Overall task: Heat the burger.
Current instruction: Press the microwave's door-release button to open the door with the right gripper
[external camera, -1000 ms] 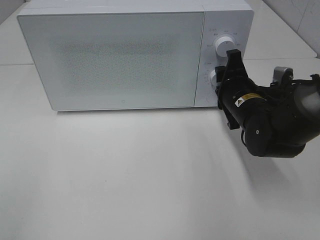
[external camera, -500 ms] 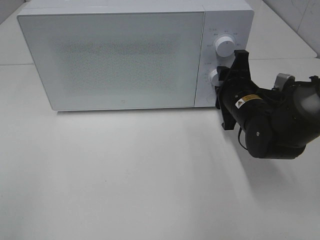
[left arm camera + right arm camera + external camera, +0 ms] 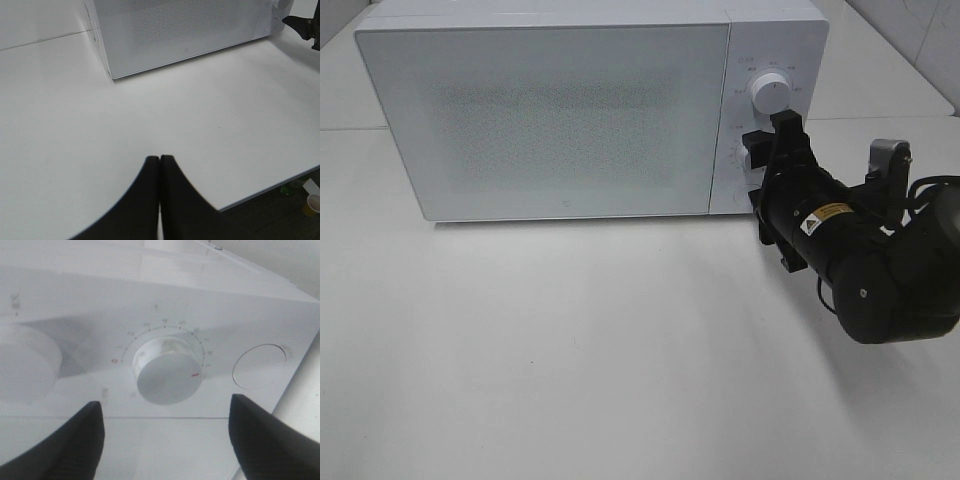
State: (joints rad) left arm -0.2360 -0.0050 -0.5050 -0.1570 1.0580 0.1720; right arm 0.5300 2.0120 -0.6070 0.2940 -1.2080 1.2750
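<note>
The right hand [image 3: 165, 404] is released and straddles the microwave's [image 3: 550, 120] lower dial [image 3: 167, 371] without touching it. The dial looks set. The left hand [image 3: 160, 162] idles, clenched and empty.

Lab-style test bench: white microwave [image 3: 550, 110] on plain white table [image 3: 570, 350].

A white table [image 3: 570, 350] carries one thing: a white microwave [image 3: 550, 110], standing flat on it toward 12 o'clock, door shut and facing 6 o'clock. A thin seam [image 3: 350, 129] runs across the tabletop from 9 o'clock to 3 o'clock, passing under the microwave.
</note>
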